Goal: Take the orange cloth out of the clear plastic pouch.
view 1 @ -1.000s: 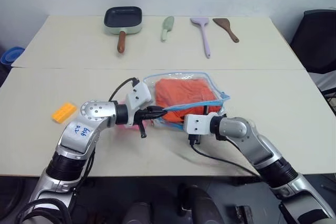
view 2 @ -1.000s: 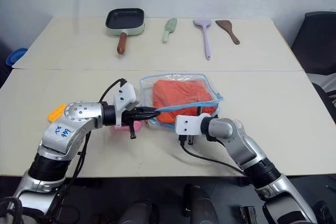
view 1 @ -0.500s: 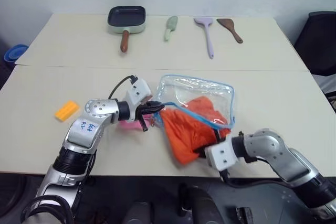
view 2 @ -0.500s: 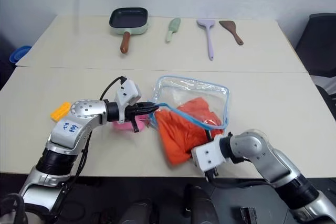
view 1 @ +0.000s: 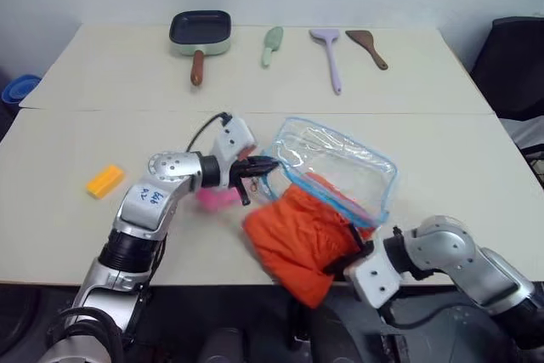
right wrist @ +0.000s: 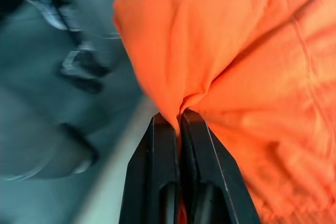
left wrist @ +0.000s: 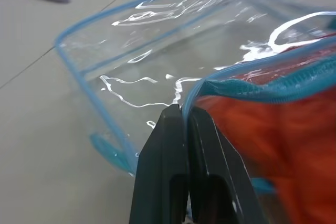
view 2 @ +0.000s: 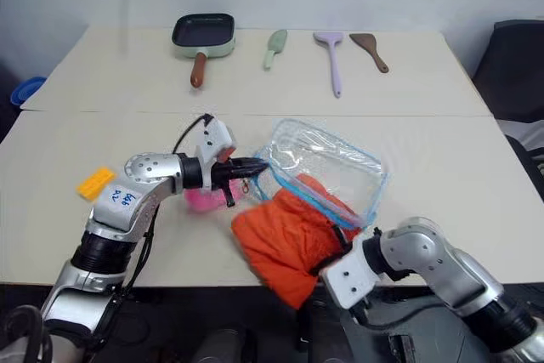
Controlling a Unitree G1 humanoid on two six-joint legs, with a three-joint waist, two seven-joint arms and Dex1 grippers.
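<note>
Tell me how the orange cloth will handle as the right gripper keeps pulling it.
Probably floppy: the orange cloth bunches and sags over the table edge. Likely light, since it hangs from one pinched fold in the right gripper. It may drag on the clear plastic pouch.

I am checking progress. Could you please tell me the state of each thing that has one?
orange cloth: mostly pulled out, hanging over the table edge
clear plastic pouch: open, nearly empty
left gripper: shut on the pouch edge
right gripper: shut on the cloth
</note>
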